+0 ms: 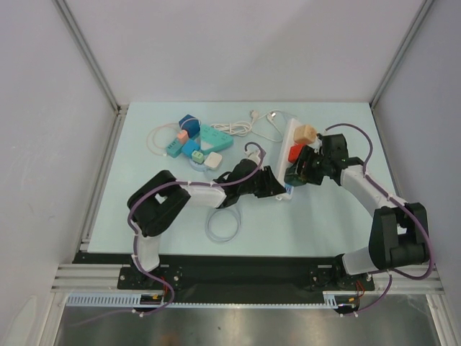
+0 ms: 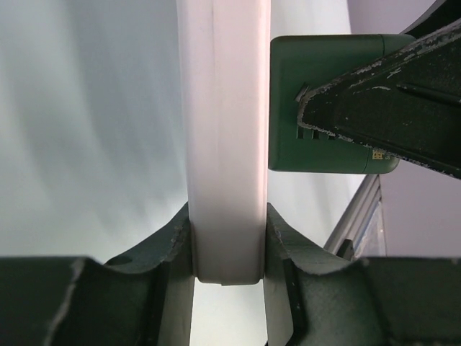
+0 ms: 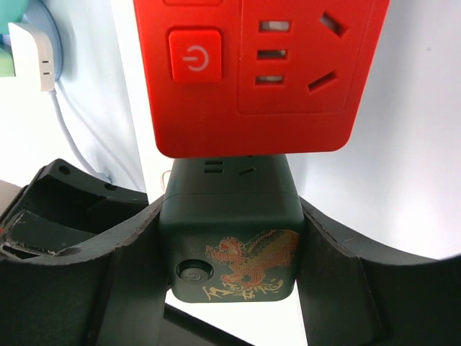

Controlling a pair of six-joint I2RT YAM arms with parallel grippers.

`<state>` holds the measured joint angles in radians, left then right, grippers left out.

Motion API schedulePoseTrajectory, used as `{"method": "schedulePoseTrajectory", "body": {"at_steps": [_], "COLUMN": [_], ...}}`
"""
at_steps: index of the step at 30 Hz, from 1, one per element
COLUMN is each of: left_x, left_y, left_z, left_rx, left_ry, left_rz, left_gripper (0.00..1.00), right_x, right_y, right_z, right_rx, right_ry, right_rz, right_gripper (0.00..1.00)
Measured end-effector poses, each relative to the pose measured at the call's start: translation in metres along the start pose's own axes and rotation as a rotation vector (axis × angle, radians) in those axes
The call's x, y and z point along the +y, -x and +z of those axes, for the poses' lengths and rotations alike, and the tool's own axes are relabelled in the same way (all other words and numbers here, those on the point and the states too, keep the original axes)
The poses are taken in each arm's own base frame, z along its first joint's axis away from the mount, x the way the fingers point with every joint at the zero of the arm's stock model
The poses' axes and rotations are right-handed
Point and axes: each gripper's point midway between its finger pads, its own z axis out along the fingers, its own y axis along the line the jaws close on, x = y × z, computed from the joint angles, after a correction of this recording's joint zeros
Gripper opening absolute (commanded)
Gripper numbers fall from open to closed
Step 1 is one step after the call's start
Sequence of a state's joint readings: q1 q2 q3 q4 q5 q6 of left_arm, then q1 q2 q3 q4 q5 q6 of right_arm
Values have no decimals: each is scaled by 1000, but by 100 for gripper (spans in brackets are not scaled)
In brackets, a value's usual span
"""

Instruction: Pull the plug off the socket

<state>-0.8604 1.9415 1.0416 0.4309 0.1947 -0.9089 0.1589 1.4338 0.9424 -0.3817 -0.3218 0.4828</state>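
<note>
Top view: a white strip (image 1: 291, 128), its near end raised off the table (image 1: 324, 223), runs away from the arms. Three plugs sit in a row on it: a beige plug (image 1: 306, 133) farthest, a red plug (image 1: 294, 152) in the middle and a green plug (image 1: 292, 176) nearest. The left gripper (image 1: 278, 189) reaches in from the left to the strip's near end. The right gripper (image 1: 298, 173) comes in from the right onto the green plug.

Left wrist view: the fingers (image 2: 169, 249) press the socket face and the back of the strip's end, so this gripper is clamped on the strip, its jaws no wider than the strip. The green plug sits on the strip's face just beyond, with a right finger lying across it.

Right wrist view: the jaws are closed against two opposite sides of the green plug, its gold dragon facing the camera and the red plug right behind it. A pile of adapters (image 1: 198, 140) and a white cable (image 1: 232, 128) lie well apart to the left.
</note>
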Motion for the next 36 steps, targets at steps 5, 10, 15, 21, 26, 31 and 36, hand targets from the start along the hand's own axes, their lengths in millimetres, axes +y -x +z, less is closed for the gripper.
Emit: {"method": "schedulePoseTrajectory", "body": {"at_steps": [5, 10, 15, 21, 26, 31, 36], "left_x": [-10, -11, -10, -5, -6, -10, -14], "left_y": [2, -1, -10, -16, -17, -17, -19], "left_z": [0, -2, -5, -8, -8, -9, -10], "left_rx": [-8, -4, 17, 25, 22, 20, 17], "left_ry": [-36, -54, -65, -56, -56, -73, -90], "left_rz": [-12, -32, -68, -139, -170, -175, -167], "left_gripper": [0, 0, 0, 0, 0, 0, 0], "right_x": [-1, -2, -4, -2, -2, -3, -7], "right_y": [5, 2, -7, -12, -11, -10, -10], "right_z": [-11, -13, -13, -7, -7, -12, -19], "right_rx": [-39, -26, 9, -16, -21, 12, 47], "right_ry": [-19, -3, 8, -65, -71, -1, 62], "right_rz": [-46, -52, -43, -111, -135, -142, -115], "right_gripper": [0, 0, 0, 0, 0, 0, 0]}}
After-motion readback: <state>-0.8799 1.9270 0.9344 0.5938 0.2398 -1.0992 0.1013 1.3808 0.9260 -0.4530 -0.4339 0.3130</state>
